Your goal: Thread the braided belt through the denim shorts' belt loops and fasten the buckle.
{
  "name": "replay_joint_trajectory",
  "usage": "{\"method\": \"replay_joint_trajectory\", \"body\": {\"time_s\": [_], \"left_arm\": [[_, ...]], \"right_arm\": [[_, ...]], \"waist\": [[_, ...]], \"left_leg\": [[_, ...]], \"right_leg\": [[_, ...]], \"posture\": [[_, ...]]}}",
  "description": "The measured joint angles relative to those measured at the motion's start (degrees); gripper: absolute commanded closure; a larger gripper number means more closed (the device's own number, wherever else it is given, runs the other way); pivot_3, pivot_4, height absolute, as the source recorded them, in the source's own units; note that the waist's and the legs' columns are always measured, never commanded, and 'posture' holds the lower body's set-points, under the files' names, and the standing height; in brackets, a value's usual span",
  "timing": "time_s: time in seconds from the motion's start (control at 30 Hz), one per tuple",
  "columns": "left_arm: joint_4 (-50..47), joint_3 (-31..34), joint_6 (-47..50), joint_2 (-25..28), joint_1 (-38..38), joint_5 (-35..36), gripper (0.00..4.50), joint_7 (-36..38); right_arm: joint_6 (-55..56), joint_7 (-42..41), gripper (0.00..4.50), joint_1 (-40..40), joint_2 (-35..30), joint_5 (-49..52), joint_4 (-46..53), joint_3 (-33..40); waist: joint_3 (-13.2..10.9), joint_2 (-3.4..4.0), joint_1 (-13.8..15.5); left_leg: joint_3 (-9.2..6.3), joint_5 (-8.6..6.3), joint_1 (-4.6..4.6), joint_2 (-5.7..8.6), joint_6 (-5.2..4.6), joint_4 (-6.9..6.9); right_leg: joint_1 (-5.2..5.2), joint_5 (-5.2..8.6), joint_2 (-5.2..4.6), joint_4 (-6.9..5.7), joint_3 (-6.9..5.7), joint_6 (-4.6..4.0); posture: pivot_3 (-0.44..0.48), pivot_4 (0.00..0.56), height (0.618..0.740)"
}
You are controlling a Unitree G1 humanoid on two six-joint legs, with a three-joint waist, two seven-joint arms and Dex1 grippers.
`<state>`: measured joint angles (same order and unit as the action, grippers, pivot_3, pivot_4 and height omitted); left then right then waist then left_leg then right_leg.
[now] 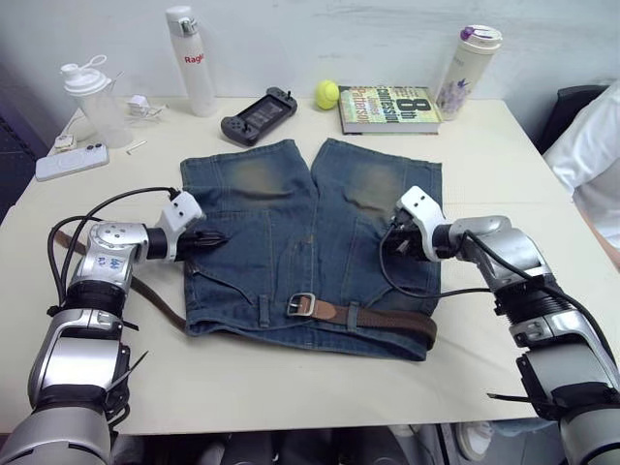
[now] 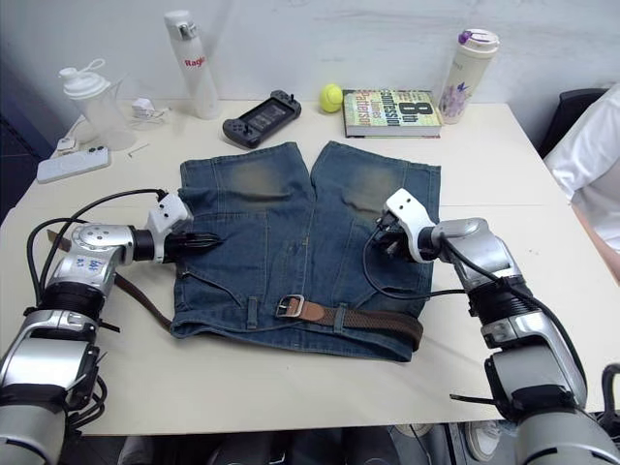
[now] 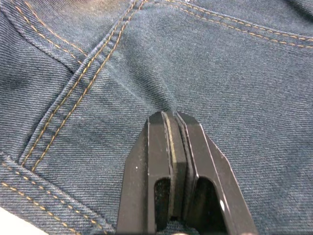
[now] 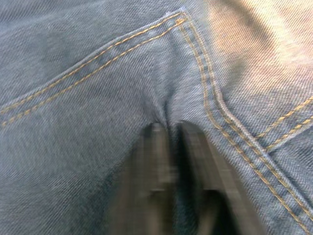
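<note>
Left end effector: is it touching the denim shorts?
Touching. In the left wrist view the left end effector has its fingertips closed together, pressed into the denim shorts, with a small pucker of cloth at the tips.

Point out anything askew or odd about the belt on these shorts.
The braided belt is only partly threaded: it runs through the belt loops on the right half of the denim shorts, the buckle lies unfastened mid-waistband, and a stretch trails loose off the left edge onto the table.
</note>
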<state>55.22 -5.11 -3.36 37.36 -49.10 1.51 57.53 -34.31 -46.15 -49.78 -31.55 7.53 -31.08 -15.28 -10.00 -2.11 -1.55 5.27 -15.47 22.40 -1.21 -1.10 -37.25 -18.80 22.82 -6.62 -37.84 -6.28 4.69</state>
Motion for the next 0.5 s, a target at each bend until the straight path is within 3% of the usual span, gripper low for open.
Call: {"method": "replay_joint_trajectory", "body": {"time_s": [0.07, 0.3, 0.4, 0.5], "left_arm": [[1.95, -0.07, -0.79, -1.27, -1.08, -1.10, 4.50, -1.79], [11.82, -1.20, -5.45, -7.79, -8.80, -6.62, 4.50, -15.31], [14.47, -1.07, -6.82, -9.43, -10.33, -7.81, 4.50, -20.98], [15.36, 0.07, -7.29, -9.49, -10.62, -7.64, 4.50, -21.44]], "right_arm": [[3.34, 1.75, 4.41, -1.80, 1.56, -1.67, -4.51, 0.12], [22.65, 15.81, 4.41, -11.23, 7.08, -10.37, -27.87, -0.01], [26.49, 18.29, 4.41, -12.42, 7.76, -12.40, -31.58, 0.01], [27.21, 18.12, 4.41, -12.50, 7.91, -12.99, -31.86, 0.60]], "waist": [[0.01, 0.00, 0.09], [-0.02, 0.03, 0.59], [-0.03, 0.05, 0.36], [-0.07, 0.11, -0.02]], "left_leg": [[-0.05, -0.12, -0.36, 0.02, -0.03, 0.06], [-0.17, -0.07, -0.12, 0.26, -0.05, 0.09], [-0.16, 0.00, 0.02, 0.27, -0.14, 0.09], [-0.16, 0.02, 0.06, 0.27, -0.15, 0.10]], "right_leg": [[0.36, 0.00, -0.08, 0.05, -0.01, 0.01], [0.15, -0.08, -0.33, -0.01, -0.11, 0.12], [0.13, -0.10, -0.33, -0.07, -0.18, 0.16], [0.12, -0.10, -0.30, -0.06, -0.22, 0.17]], "posture": [[0.000, 0.150, 0.740], [0.000, 0.150, 0.740], [0.000, 0.150, 0.740], [0.000, 0.150, 0.740]]}}
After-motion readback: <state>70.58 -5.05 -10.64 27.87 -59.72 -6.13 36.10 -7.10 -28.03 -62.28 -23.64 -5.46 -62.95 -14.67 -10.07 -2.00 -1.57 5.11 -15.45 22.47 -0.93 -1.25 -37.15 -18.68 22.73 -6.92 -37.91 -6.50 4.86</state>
